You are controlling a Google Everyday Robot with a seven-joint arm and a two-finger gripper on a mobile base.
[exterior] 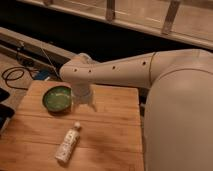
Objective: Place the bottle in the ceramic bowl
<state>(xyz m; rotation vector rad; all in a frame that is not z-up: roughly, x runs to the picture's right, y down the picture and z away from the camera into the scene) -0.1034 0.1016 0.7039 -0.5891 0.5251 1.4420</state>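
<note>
**Camera view.** My hand point(84, 102), the two-finger end of my white jointed arm point(120, 67), hangs fingers-down over the far part of the pale wooden plank table point(115, 125). It is just beside the small round ceramic bowl with a glossy green inside and darker rim point(56, 98), on the bowl's right in the picture. The hand is open and carries nothing. The arm reaches in from the right of the picture, where its large white housing fills the frame.

The small slim white plastic bottle with a white cap and pale printed label point(68, 143) lies on its side on the near part of the table. Its cap points toward the far edge and its base toward the near edge. It touches neither bowl nor hand. It lies nearer the camera than the hand and slightly left of it in the picture, well apart.

**Reading.** Because the bottle lies flat, a grasp from above across its narrow body suits it, and I take the downward-pointing hand to serve that grasp. The bowl sits upright and empty, ready to receive the bottle. I judge the task to be at its start, with the bottle not yet grasped. The next move would carry my hand toward the near edge, above the bottle's middle, with the fingers set across its length. Being round, the bottle may roll if one finger meets it first.
</note>
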